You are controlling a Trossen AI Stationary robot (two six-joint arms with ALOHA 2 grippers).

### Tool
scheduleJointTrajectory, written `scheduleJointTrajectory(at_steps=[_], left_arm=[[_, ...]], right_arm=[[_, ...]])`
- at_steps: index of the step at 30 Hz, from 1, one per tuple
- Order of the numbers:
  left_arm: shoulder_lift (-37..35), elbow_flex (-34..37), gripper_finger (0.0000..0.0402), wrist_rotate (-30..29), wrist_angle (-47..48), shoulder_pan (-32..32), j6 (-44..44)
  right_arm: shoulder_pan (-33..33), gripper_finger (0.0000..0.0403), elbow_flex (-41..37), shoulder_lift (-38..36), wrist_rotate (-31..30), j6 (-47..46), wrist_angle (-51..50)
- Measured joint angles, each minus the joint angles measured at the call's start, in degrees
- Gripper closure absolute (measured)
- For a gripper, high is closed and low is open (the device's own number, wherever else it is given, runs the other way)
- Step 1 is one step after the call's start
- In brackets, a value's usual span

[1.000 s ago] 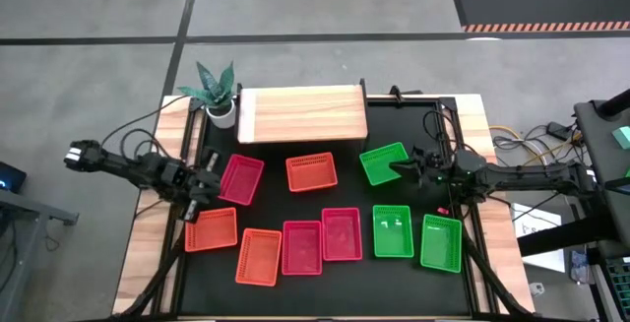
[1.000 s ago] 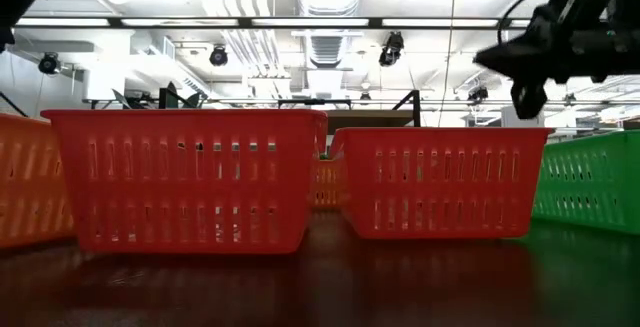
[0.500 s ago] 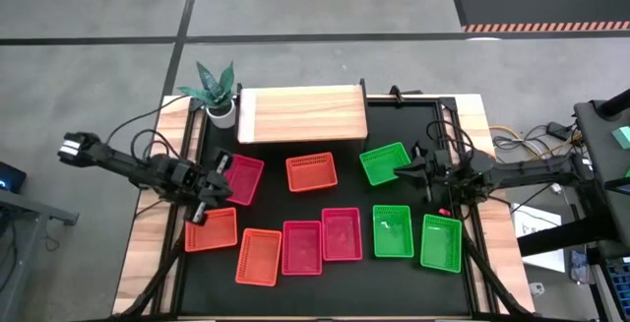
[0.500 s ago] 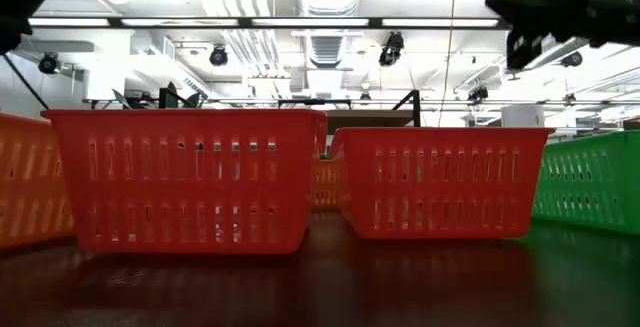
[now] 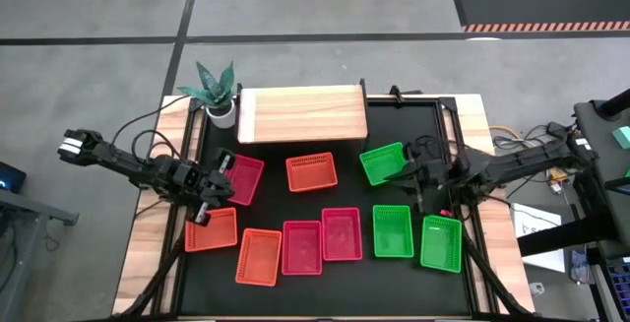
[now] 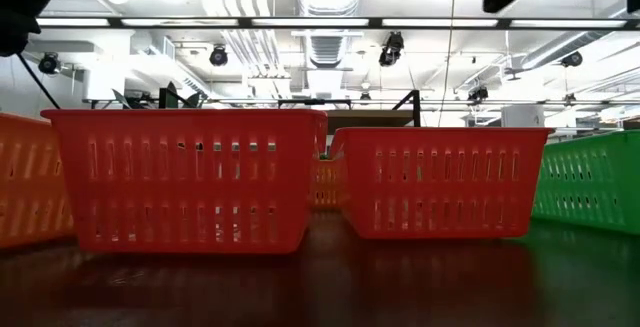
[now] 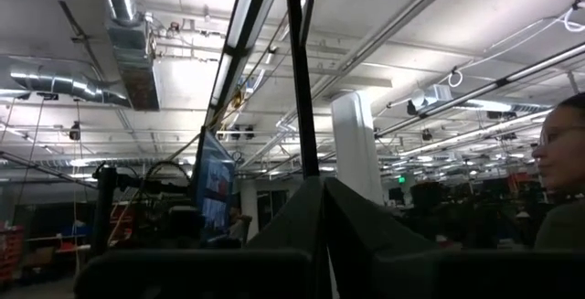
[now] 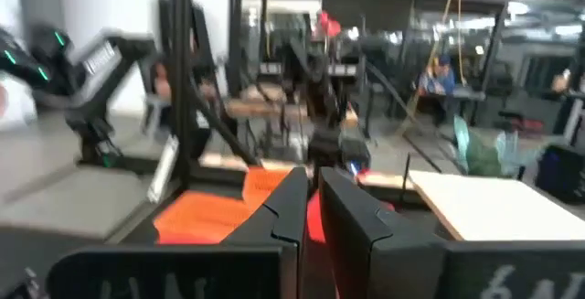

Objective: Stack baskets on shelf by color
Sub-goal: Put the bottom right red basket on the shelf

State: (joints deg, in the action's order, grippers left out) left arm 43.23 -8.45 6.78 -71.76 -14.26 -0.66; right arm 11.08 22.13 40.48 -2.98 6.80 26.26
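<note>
high view: right gripper (image 5: 411, 182) over green basket (image 5: 385, 162), fingers together; left gripper (image 5: 209, 196) fingers together near pink basket (image 5: 240, 178).

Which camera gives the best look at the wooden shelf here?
The high view: the shelf shows whole from above, bare, at the table's far edge beside the potted plant. The right wrist view catches only a blurred pale corner of it. The low view's red baskets block it; the left wrist view misses it.
</note>
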Motion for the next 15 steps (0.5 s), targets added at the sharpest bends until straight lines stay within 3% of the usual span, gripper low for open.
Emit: scheduleJointTrajectory(at_steps=[7,15], left_arm=[[0.0,0.0,0.0402,-0.1,-0.1,0.0,-4.9],[-1.4,0.0,0.0402,-0.1,-1.6,0.0,-10.0]], right_arm=[[7.1,0.0376,8.6,10.7,-5.5,1.3,-4.7],[12.8,0.0376,18.9,19.3,-9.4,-9.0,-20.2]])
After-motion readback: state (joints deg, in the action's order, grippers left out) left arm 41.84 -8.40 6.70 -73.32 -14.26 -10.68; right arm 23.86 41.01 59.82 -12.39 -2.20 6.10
